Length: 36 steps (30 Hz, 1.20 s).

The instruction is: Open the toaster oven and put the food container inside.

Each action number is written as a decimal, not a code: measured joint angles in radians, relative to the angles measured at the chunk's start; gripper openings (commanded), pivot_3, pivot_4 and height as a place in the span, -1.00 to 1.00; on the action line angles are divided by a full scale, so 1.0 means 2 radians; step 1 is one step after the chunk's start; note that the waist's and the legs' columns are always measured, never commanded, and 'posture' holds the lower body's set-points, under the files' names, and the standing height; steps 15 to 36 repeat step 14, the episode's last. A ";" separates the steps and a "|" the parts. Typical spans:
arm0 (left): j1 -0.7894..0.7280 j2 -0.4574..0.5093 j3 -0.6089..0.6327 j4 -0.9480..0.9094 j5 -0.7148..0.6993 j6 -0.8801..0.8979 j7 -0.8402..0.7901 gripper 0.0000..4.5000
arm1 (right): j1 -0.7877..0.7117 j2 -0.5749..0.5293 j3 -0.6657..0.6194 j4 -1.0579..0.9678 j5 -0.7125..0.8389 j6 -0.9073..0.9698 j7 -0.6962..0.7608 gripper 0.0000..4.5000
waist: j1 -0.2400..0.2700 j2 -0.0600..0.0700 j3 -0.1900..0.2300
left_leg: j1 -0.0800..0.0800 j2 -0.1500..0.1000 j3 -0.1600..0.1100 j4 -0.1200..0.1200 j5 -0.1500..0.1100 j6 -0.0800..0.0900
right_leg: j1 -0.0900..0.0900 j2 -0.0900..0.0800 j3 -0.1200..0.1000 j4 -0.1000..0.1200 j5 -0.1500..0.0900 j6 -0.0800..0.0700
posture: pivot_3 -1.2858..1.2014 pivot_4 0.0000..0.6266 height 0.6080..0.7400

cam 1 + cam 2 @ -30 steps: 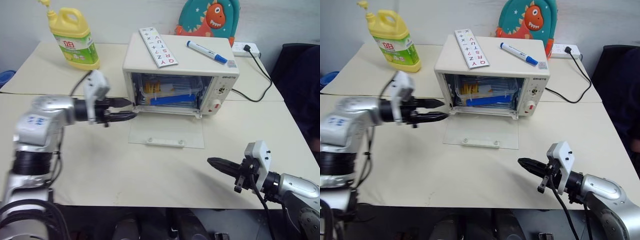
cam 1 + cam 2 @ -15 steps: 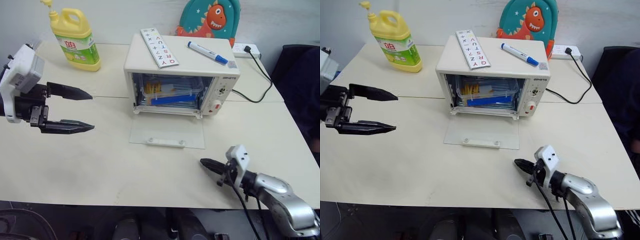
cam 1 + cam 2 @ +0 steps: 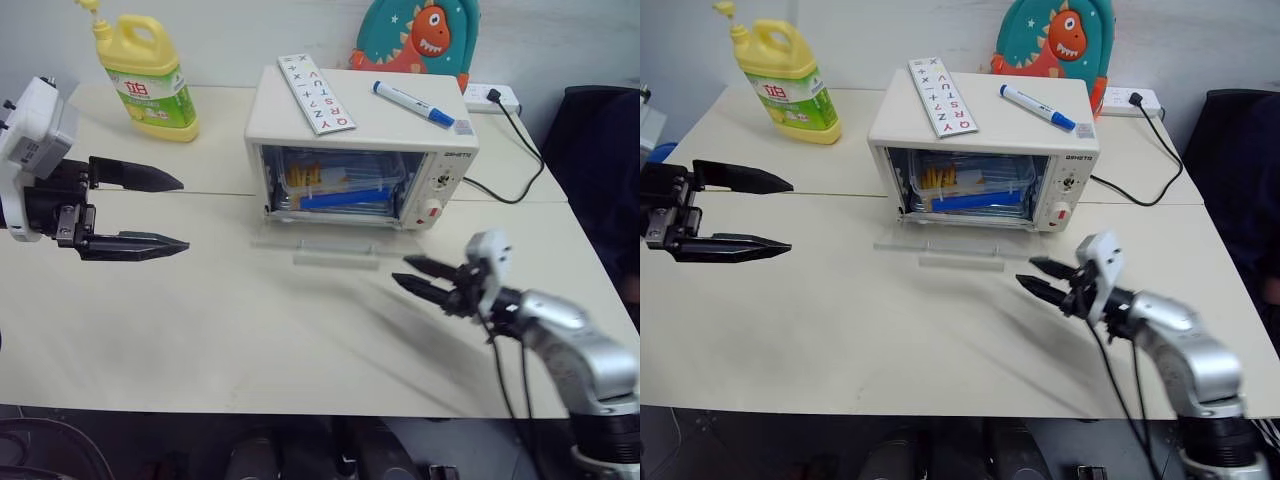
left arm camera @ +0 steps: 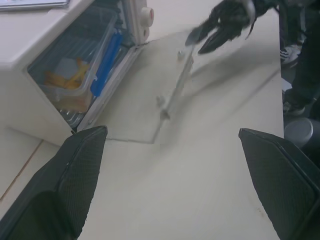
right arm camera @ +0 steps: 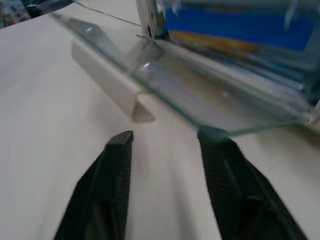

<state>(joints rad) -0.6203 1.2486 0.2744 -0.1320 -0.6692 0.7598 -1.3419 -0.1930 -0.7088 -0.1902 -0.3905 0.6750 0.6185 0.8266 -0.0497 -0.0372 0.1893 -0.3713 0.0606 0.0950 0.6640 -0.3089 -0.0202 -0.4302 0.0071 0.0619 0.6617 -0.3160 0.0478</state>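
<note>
1. The table (image 3: 250, 340) is a cream top. It carries the oven, a jug and a power strip.
2. The toaster oven (image 3: 362, 140) stands at the middle rear of the table. Its knobs and red button are at its right side.
3. The glass door (image 3: 330, 245) is partly raised, hinged at the oven's lower front edge. Its white bar handle (image 3: 335, 260) faces me.
4. The food container (image 3: 335, 180) sits inside the oven chamber, behind the door opening. Its blue clip strip and yellow-orange contents are visible through the clear wall.
5. The yellow detergent jug (image 3: 150, 75) stands at the rear left of the table, well apart from the oven.
6. The dinosaur backpack (image 3: 420, 35) leans behind the oven.
7. My left gripper (image 3: 150, 212) hangs above the table's left side, well apart from the oven. Its two fingers stand spread wide. It holds nothing.
8. My right gripper (image 3: 420, 278) is in front of the oven's right half, just beside the door's right corner. Its fingers are parted. In the right wrist view, the door edge and handle lie just ahead of the fingertips (image 5: 120, 140). Nothing is gripped; I cannot tell whether a finger touches the glass.
9. The letter strip (image 3: 315, 92) lies on the oven top.
10. The blue marker (image 3: 412, 104) lies on the oven top, to the right of the strip.
11. The power strip (image 3: 490, 97) lies at the rear right, with its black cable trailing across the table.
</note>
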 measured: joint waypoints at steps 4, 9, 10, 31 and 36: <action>-0.001 0.014 -0.004 0.026 0.009 -0.017 -0.012 1.00 | 0.008 -0.096 -0.096 -0.020 0.079 0.060 0.048 0.93 | 0.002 0.000 0.000 | 0.000 0.000 0.000 0.000 0.000 0.000 | 0.000 0.000 0.000 0.000 0.000 0.000 | 0.03 -0.52 1.00; -0.024 0.036 -0.009 0.074 0.017 -0.034 -0.033 1.00 | 0.034 -0.171 -0.196 -0.010 0.139 0.114 0.101 0.98 | -0.002 0.000 0.000 | 0.001 0.000 0.000 0.000 0.000 0.001 | 0.001 0.000 0.000 0.000 0.000 0.000 | 0.03 -0.52 1.00; -0.025 0.036 -0.009 0.077 0.021 -0.040 -0.035 1.00 | 0.037 -0.175 -0.202 -0.004 0.137 0.114 0.105 0.98 | -0.003 0.000 0.000 | 0.001 0.000 0.000 0.000 0.000 0.001 | 0.001 0.001 0.000 0.000 0.000 0.000 | 0.03 -0.52 1.00; -0.026 0.034 -0.010 0.094 0.025 -0.046 -0.034 1.00 | 0.018 -0.176 -0.200 0.017 0.123 0.106 0.091 0.98 | -0.004 0.000 0.000 | 0.001 0.000 0.001 0.000 0.000 0.001 | 0.000 0.000 0.000 0.000 0.000 0.000 | 0.03 -0.52 1.00; -0.026 0.034 -0.010 0.094 0.025 -0.046 -0.034 1.00 | 0.018 -0.176 -0.200 0.017 0.123 0.106 0.091 0.98 | -0.004 0.000 0.000 | 0.001 0.000 0.001 0.000 0.000 0.001 | 0.000 0.000 0.000 0.000 0.000 0.000 | 0.03 -0.52 1.00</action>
